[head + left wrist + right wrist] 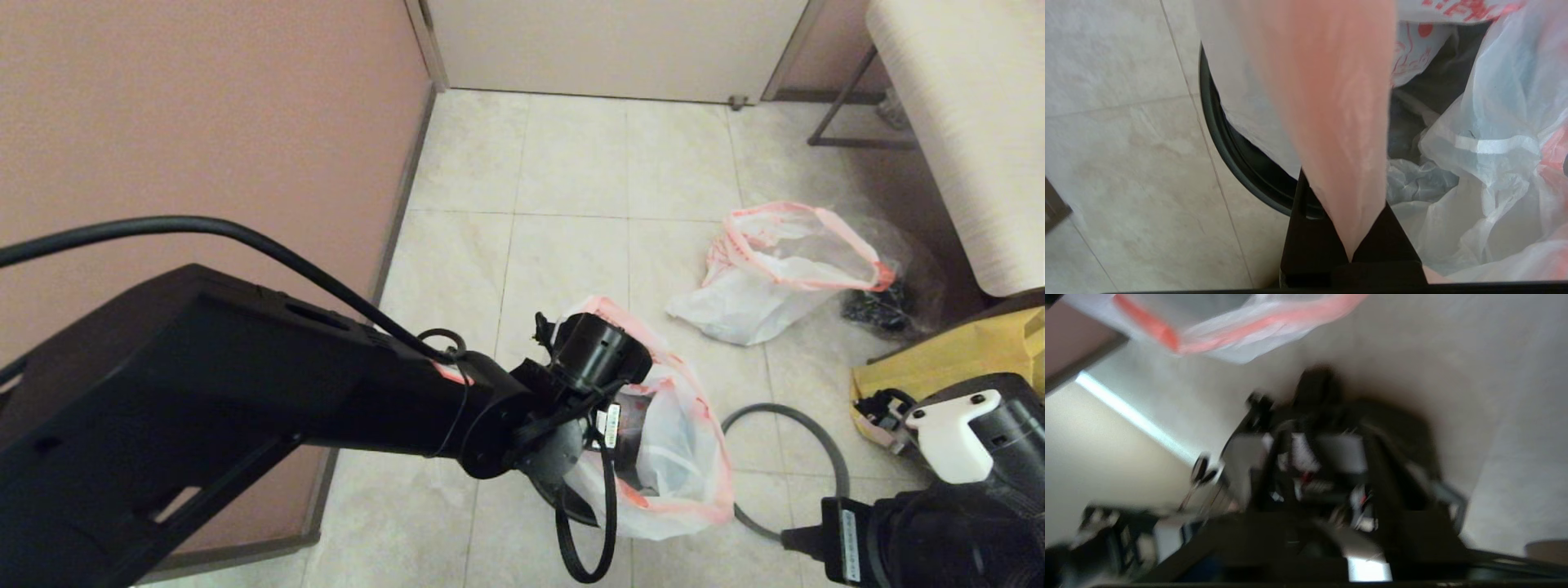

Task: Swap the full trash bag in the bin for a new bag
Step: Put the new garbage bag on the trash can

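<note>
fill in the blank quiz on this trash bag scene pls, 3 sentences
1. The left gripper is shut on the pink-red ___ of the bag in the bin.
2. The grey hoop lies on the ___ beside the bin.
3. A second white bag lies next to a clear bag of ___ stuff.

Missing words: rim; floor; black

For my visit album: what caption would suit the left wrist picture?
The left gripper pinches the pink-red rim of the new bag, stretching it over the edge of the bin.

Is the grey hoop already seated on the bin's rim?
No. In the head view the grey hoop lies on the floor tiles beside the bag-lined bin.
</note>
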